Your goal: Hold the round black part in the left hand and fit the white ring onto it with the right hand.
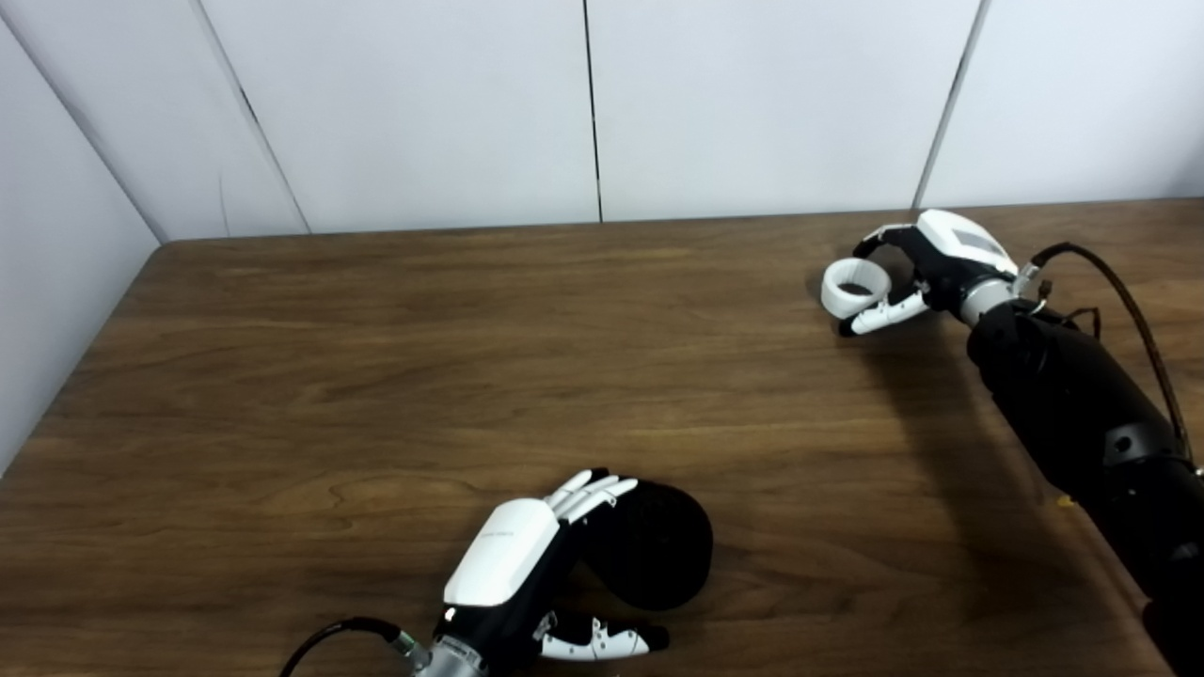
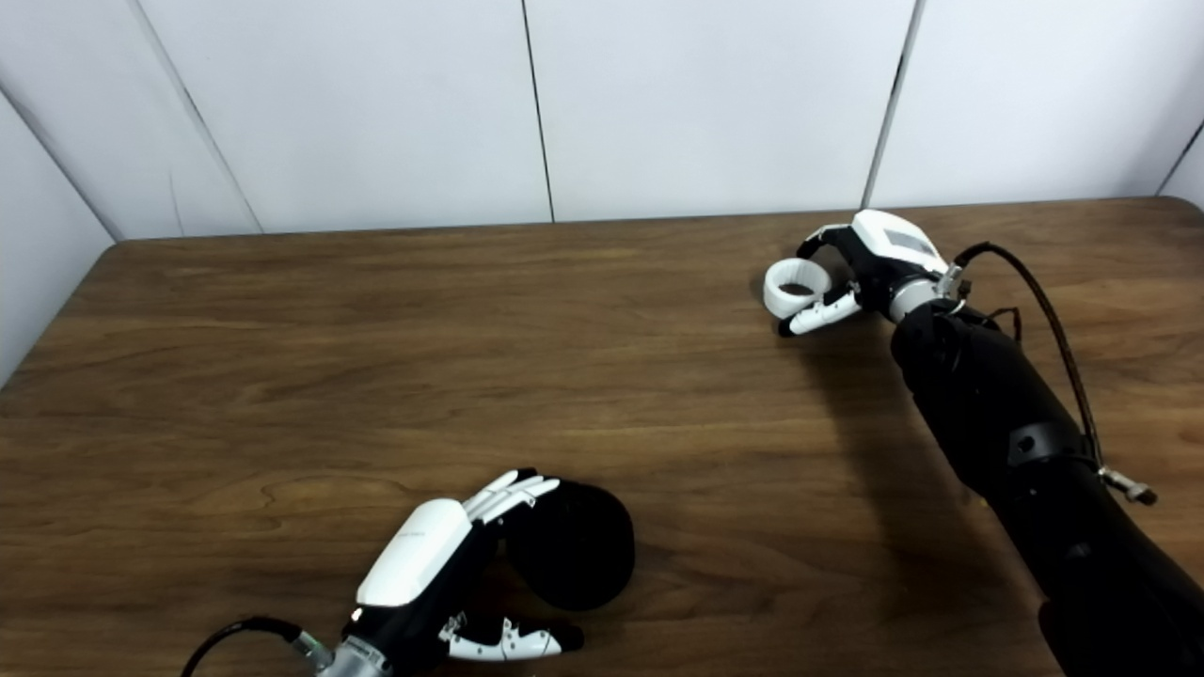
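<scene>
The round black part (image 1: 654,545) lies on the wooden table (image 1: 376,376) near the front edge. My left hand (image 1: 527,574) is curled around its left side, fingers over the top and thumb below it, open around the part. Far back on the right, the white ring (image 1: 854,287) rests between the fingers and thumb of my right hand (image 1: 926,268), which is partly open around it just above the table.
White wall panels (image 1: 583,103) run along the table's back edge and left side. A black cable (image 1: 1129,310) loops over my right forearm. Bare wood lies between the two hands.
</scene>
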### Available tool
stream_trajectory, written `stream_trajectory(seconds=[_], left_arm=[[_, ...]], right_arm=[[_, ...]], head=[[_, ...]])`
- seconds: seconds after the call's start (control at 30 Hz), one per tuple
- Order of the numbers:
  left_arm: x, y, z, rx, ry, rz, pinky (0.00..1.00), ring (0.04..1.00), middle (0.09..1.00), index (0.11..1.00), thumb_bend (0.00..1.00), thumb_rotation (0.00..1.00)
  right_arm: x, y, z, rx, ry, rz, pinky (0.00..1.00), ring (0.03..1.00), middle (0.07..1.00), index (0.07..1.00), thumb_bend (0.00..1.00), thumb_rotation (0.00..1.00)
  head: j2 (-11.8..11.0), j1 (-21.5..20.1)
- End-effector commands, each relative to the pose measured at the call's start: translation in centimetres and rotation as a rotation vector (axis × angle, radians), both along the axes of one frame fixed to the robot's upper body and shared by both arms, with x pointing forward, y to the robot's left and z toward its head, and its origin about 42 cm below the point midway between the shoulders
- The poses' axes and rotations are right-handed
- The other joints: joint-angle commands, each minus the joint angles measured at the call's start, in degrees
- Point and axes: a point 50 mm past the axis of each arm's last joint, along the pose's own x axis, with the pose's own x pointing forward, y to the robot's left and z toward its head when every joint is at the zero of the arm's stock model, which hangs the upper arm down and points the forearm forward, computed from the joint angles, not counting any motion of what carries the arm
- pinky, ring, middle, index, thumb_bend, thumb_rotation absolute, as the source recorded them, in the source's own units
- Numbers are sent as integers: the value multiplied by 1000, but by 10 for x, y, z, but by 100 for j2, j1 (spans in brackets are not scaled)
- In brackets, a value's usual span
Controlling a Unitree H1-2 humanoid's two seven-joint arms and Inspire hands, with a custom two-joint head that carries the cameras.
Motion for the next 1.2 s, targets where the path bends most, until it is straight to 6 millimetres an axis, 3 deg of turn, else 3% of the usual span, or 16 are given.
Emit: stream_trajectory(seconds=[0.0, 1.17], left_arm=[[-4, 1, -6, 31, 53, -4, 868, 954, 902, 848, 834, 319], [-4, 0, -5, 18, 52, -3, 874, 955, 904, 845, 840, 320]], right_arm=[[9, 8, 15, 0, -18, 52, 774, 925, 884, 751, 868, 288], [5, 10, 5, 13, -71, 73, 705, 873, 836, 624, 810, 185]], head=[[4, 20], [26, 59]])
